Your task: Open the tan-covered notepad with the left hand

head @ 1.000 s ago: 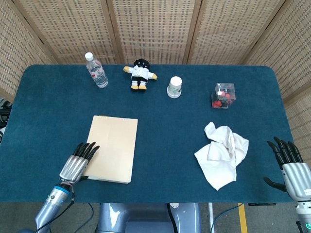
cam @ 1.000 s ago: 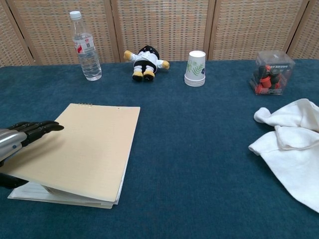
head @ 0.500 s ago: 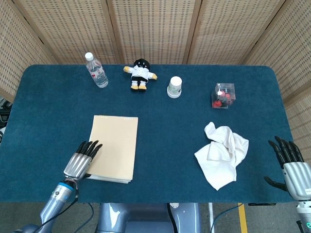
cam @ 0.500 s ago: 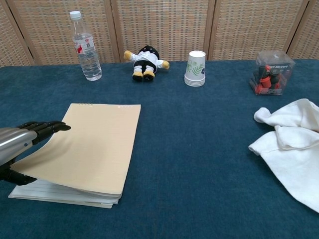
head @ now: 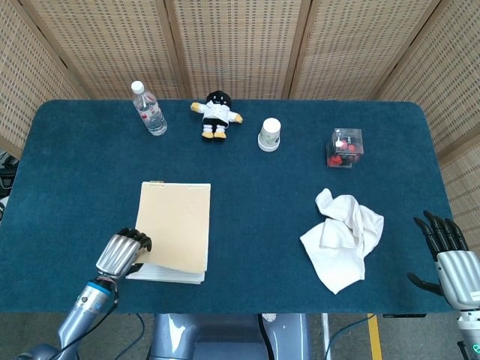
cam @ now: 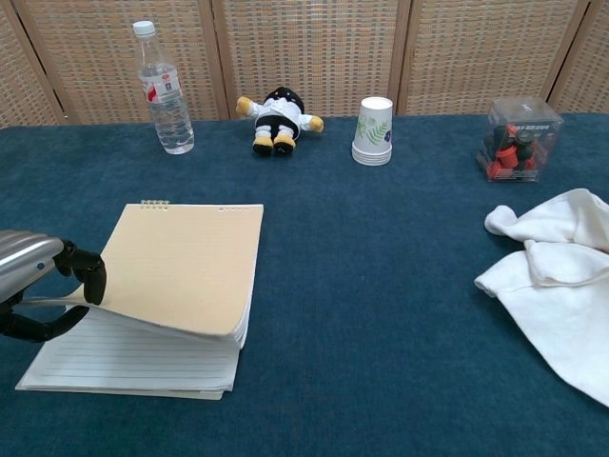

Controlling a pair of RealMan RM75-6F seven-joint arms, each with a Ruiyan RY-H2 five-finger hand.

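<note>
Notepad, tan cover [cam: 186,262]: lies on the near left part of my blue worktop [head: 247,180], its spiral binding at the far edge. The cover and some sheets with it are lifted at the near left corner; a lined white page [cam: 124,354] shows underneath in the chest view.

My left hand [head: 120,253]: at the notepad's near left edge. My fingers [cam: 84,271] curl over the raised cover edge, with my thumb below it, so I pinch the cover between them.

My right hand [head: 448,251]: at the near right corner of the worktop, well apart from everything else. Fingers apart and extended, thumb out to the side, nothing in them.

White cloth [head: 343,238]: crumpled, right of centre, between the notepad and my right hand.

Far row, left to right:
- Water bottle [head: 149,109], clear, white cap, upright.
- Small plush doll [head: 217,115], black and white with yellow feet and hands, lying on its back.
- Paper cup [cam: 373,130], white with a green leaf print, upright; the ringed foot looks like a stack of cups.
- Clear plastic box [cam: 520,139] holding red and black pieces; I cannot tell what they are.

Backdrop: woven wicker panels [head: 240,45] in wooden frames behind the worktop.
</note>
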